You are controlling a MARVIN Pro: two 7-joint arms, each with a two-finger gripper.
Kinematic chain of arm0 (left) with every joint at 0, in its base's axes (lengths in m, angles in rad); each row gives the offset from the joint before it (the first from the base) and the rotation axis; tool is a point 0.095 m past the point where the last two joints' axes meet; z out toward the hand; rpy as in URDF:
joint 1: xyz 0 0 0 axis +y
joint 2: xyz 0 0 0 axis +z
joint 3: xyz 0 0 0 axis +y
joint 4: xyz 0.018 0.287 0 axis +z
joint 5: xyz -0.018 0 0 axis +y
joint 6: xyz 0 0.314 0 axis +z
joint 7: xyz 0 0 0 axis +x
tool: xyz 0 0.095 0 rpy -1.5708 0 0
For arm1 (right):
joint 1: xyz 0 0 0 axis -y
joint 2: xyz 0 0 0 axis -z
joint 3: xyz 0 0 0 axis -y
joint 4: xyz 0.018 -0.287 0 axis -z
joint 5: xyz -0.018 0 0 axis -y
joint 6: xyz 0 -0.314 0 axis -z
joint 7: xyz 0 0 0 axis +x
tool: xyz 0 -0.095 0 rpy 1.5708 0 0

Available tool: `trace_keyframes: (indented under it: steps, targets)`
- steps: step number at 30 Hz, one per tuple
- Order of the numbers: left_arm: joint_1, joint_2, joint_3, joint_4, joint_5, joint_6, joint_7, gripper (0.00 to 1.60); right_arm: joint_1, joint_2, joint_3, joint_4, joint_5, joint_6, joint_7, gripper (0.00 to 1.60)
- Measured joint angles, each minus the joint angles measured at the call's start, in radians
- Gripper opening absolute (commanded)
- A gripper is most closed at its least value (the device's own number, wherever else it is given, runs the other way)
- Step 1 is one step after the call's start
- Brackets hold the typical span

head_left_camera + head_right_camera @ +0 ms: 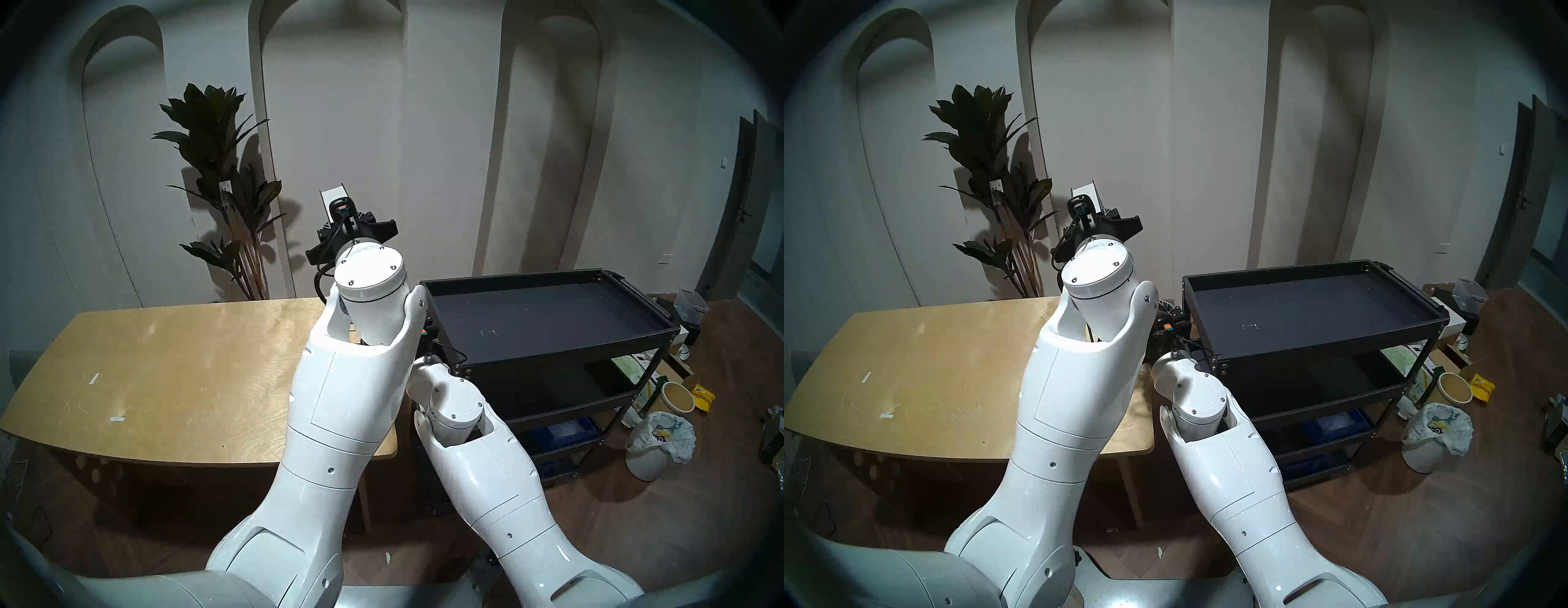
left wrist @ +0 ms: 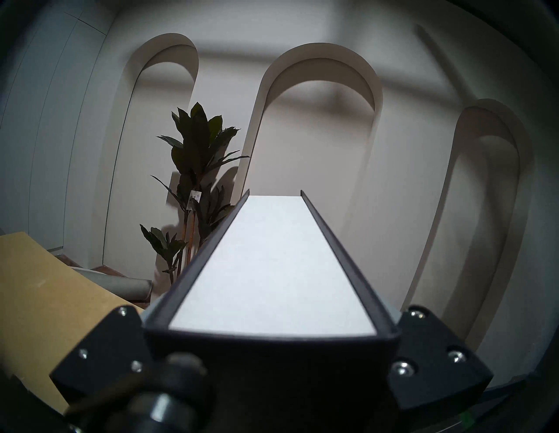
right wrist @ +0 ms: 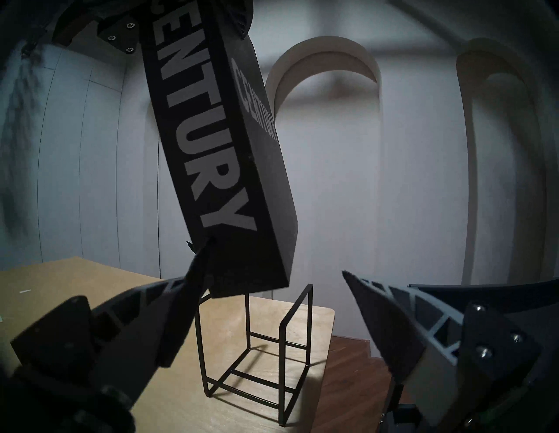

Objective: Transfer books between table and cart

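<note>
Left pincer [image 2: 269,347] clamped on the book [image 2: 272,266], 1 finger [image 2: 435,359] pressed to each cover; held aloft above the far right corner of the desk [image 1: 169,382], clear of the surface. White page edges face the left wrist camera, framed by 2 black covers. Seen from the right wrist: thick black hardcover, tilted, "CENTURY" in white block letters on cover and spine, hanging over a wire stand [image 3: 263,356] on the desk's right end. Right pincer [image 3: 272,263] spread wide, holding nothing; 1 fingertip [image 3: 199,257] at the book's lower corner, contact not determinable. Cart [image 1: 551,339] right of desk, top tray bare.
</note>
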Motion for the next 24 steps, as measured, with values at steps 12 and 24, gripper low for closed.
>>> trace_keyframes:
  steps: [12,24]
  targets:
    - [-0.026,-0.023,0.016,0.074,-0.018,0.023,-0.008,0.00,0.053,-0.016,0.005,0.043,0.037,-0.005,0.034,1.60]
    - [-0.047,-0.034,0.023,0.128,0.003,0.010,0.043,0.00,0.087,-0.027,0.001,0.081,0.021,-0.054,0.021,1.60]
